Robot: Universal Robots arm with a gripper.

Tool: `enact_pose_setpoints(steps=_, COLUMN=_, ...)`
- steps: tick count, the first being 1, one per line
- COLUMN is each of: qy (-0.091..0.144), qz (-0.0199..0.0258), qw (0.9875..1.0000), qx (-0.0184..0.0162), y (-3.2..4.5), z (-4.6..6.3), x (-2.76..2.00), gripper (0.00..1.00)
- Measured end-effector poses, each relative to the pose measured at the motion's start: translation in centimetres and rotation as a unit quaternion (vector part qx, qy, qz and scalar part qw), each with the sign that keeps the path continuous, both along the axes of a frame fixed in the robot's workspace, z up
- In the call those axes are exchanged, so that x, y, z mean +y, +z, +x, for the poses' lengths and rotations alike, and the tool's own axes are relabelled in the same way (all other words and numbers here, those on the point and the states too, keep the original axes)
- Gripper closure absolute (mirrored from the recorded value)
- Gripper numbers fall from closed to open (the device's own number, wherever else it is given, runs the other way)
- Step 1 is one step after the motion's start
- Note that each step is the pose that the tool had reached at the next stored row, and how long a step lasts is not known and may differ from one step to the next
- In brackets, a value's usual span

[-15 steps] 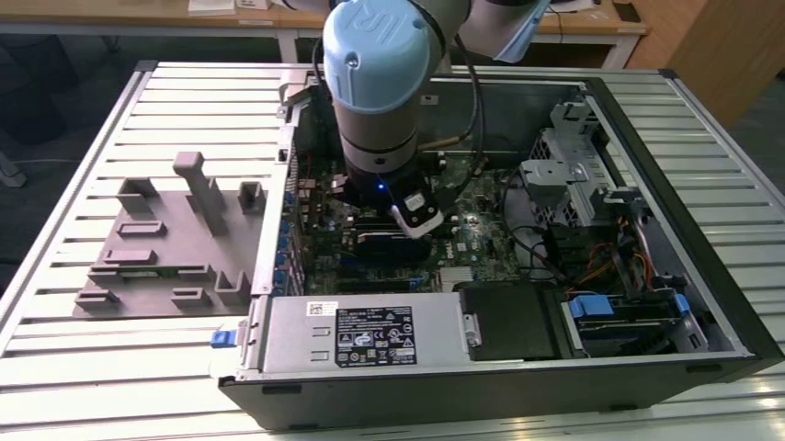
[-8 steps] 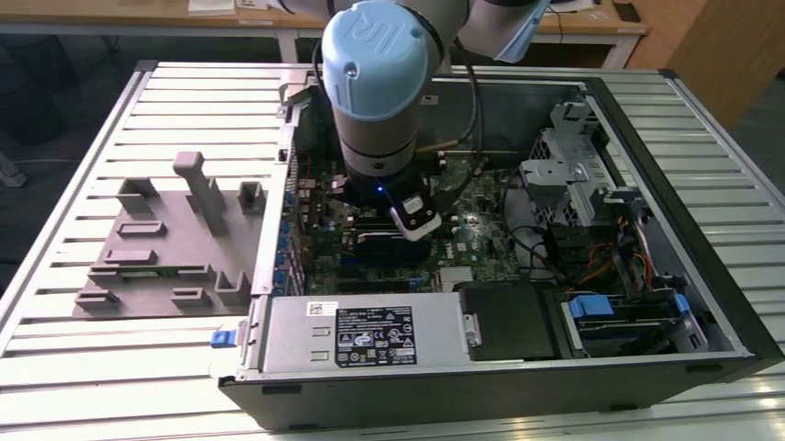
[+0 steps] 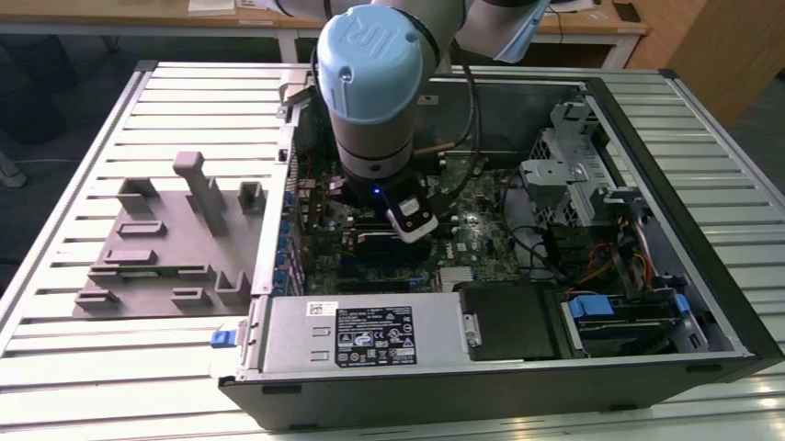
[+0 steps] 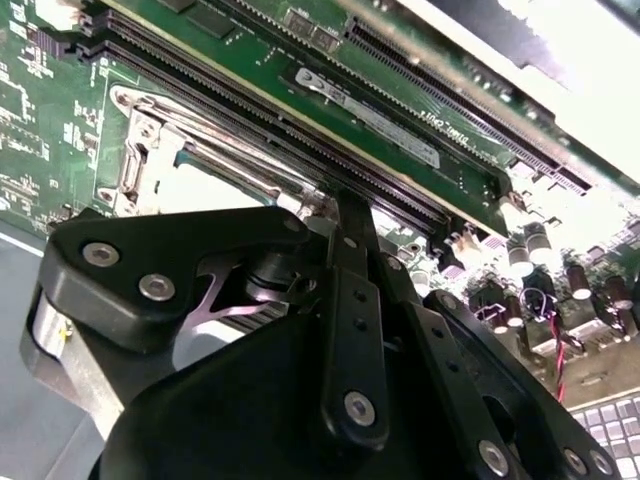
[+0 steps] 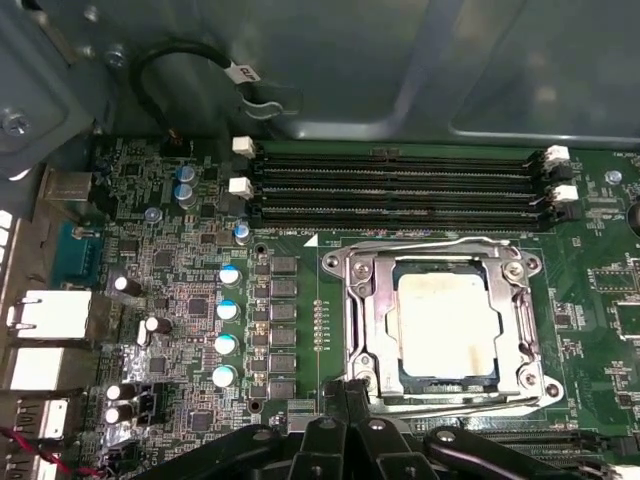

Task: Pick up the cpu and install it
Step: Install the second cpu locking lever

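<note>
End effector (image 5: 345, 440), fingers pressed together on nothing, hovers just beside the socket frame (image 5: 365, 330). Beyond it, the cpu (image 5: 447, 325) sits inside that frame on the green motherboard (image 5: 170, 290), memory slots (image 5: 400, 185) farther back.

One open computer case (image 3: 687, 358) lies on the bench (image 3: 73, 276), with one grey tray (image 3: 147, 266) beside it. One motherboard (image 5: 180, 300) carries one socket frame (image 5: 365, 330), one cpu (image 5: 445, 325), and several memory slots (image 5: 400, 185).
</note>
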State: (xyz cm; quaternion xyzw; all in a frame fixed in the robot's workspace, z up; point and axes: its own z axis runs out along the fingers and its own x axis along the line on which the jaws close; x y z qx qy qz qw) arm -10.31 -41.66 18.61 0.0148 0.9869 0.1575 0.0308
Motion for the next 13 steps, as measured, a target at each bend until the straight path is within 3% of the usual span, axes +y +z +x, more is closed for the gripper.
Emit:
enact_pose_setpoints(steps=6, qy=0.000, qz=-0.0020, qw=1.0000, qx=-0.0003, y=1.54, z=0.0, x=0.02, gripper=0.89)
enact_pose_setpoints(steps=13, qy=-0.001, qz=-0.0081, qw=1.0000, qx=-0.0012, y=3.42, z=0.0, x=0.08, gripper=0.89)
